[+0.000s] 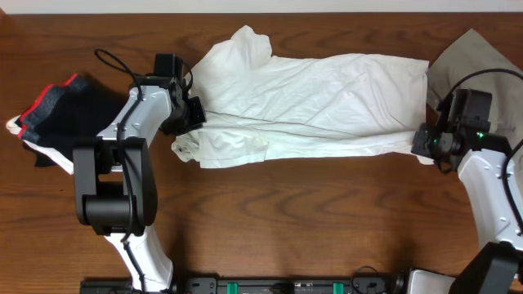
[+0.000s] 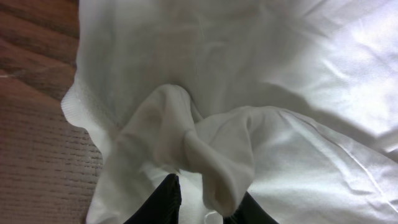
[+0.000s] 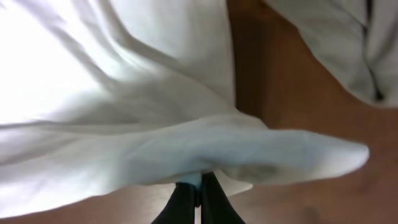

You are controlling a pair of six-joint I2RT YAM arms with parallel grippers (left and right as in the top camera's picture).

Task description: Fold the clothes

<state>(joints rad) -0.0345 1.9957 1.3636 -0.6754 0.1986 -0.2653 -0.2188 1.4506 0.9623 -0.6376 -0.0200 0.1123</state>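
A white shirt [image 1: 310, 98] lies spread across the middle of the wooden table, partly folded along its near edge. My left gripper [image 1: 189, 116] is at the shirt's left end. In the left wrist view its dark fingers [image 2: 205, 208] are partly open around a bunched fold of the white shirt [image 2: 211, 155]. My right gripper [image 1: 425, 145] is at the shirt's right near corner. In the right wrist view its fingers [image 3: 199, 196] are shut on the shirt's edge [image 3: 205, 149], held just above the table.
A pile of dark clothes with red and white trim [image 1: 57, 110] lies at the far left. A grey-beige garment [image 1: 478, 53] lies at the back right and shows in the right wrist view [image 3: 336, 43]. Bare wooden table [image 1: 310, 220] is in front.
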